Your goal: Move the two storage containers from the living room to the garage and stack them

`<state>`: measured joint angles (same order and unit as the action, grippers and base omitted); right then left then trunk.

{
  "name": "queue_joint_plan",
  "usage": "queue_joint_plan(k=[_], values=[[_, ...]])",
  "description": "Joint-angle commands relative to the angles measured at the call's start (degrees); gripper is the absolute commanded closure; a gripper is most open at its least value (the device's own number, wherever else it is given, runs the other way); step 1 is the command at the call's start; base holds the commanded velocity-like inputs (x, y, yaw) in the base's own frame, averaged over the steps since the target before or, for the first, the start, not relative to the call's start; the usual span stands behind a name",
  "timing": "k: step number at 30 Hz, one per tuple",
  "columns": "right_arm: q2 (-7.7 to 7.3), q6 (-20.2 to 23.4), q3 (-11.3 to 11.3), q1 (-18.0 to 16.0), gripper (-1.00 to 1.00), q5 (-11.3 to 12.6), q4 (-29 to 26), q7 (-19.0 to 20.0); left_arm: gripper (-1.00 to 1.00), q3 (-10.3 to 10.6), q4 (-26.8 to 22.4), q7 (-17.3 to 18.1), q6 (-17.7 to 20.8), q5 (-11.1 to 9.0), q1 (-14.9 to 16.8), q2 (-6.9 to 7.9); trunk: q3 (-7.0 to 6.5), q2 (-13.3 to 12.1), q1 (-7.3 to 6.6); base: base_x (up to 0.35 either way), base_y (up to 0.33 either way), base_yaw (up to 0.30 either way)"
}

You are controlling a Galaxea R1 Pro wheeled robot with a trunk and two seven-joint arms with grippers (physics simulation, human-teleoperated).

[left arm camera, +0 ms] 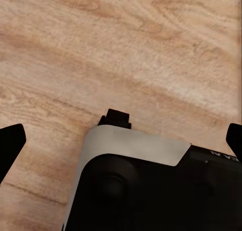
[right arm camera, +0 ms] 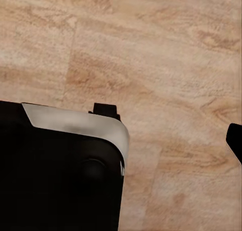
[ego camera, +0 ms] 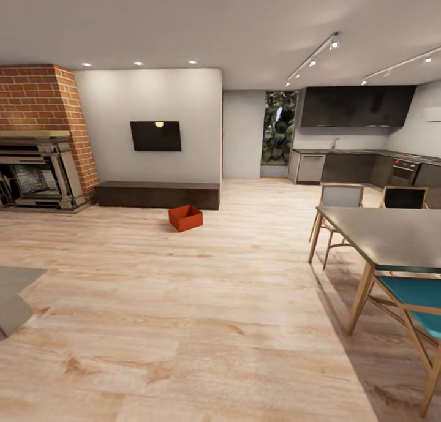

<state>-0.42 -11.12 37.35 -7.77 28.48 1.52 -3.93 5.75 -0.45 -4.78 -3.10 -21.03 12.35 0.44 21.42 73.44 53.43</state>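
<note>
1 storage container (ego camera: pixel 185 218) sits on living-room plank floor (ego camera: pixel 202 324), just before the low cabinet (ego camera: pixel 157 195), well ahead. Left claw (left arm camera: pixel 121 140) spread wide, empty; right claw state: cannot tell. Drive straight, stop square to it.

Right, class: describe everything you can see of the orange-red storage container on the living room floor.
The storage container is a small orange-red rectangular bin with plain smooth walls, plastic by the look of it. Its top is open and the inside looks empty. It sits upright on the light wood plank floor, turned at an angle, just in front of the long dark low cabinet below the wall TV. Nothing else touches it.
</note>
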Motion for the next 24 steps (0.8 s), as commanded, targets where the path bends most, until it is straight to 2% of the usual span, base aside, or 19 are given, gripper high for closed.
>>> queue_joint_plan(k=[1,24], values=[[0.04,-0.2,0.4,-0.1,-1.00,0.5,0.1,0.0,-1.00,0.5,0.0,-0.1,-0.1,-0.4,0.0,-0.02,0.06,0.0,0.03,0.321,0.000,0.000],[0.07,0.0,0.1,-0.1,-1.00,0.7,0.1,0.0,-1.00,0.5,0.0,-0.1,-0.2,-0.5,0.0,-0.01,0.06,0.0,0.03,0.321,0.000,0.000]])
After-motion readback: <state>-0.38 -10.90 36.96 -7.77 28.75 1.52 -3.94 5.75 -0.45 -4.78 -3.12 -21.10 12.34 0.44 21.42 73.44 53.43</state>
